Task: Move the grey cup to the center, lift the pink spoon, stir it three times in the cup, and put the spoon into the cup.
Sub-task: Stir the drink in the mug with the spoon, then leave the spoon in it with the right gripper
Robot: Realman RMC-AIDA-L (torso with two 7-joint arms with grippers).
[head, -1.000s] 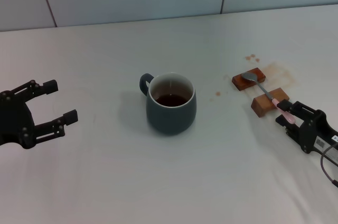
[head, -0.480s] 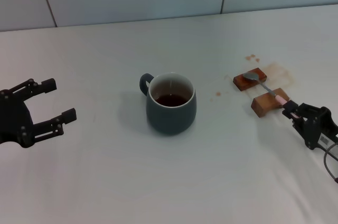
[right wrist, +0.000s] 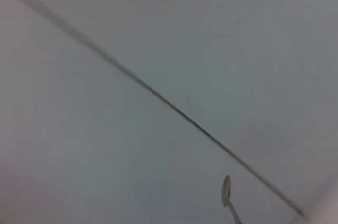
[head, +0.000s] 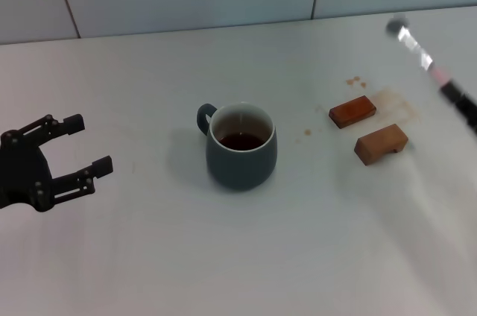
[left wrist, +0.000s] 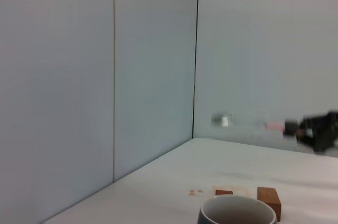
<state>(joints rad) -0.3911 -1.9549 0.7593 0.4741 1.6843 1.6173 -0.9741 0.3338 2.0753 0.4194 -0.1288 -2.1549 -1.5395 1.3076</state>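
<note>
Since half a second ago the spoon (head: pixel 419 46) has left the two brown blocks and now hangs in the air at the upper right of the head view, blurred, its metal bowl toward the upper left and its pink handle running down to the right gripper (head: pixel 463 107), which shows only as a dark streak at the right edge. That gripper seems to be closed on the handle end, though the blur leaves its fingers hard to make out. Both blocks, the far one (head: pixel 352 111) and the near one (head: pixel 381 144), lie bare on the table (head: pixel 149 256) right of centre, with brownish stains around them. The cup (head: pixel 241 146) stands at mid-frame, as before, handle pointing to the upper left, dark liquid low inside. At the left edge the left gripper (head: pixel 80 146) hovers above the table, well apart from the cup, jaws spread wide and holding nothing. From the left wrist view the cup rim (left wrist: pixel 237 213) sits at the bottom of the frame with a block (left wrist: pixel 270 200) just behind it, and the spoon (left wrist: pixel 248 123) appears as a faint horizontal smear in front of the wall. In the right wrist view only the spoon's bowl (right wrist: pixel 227 188) shows, near the lower edge.
</note>
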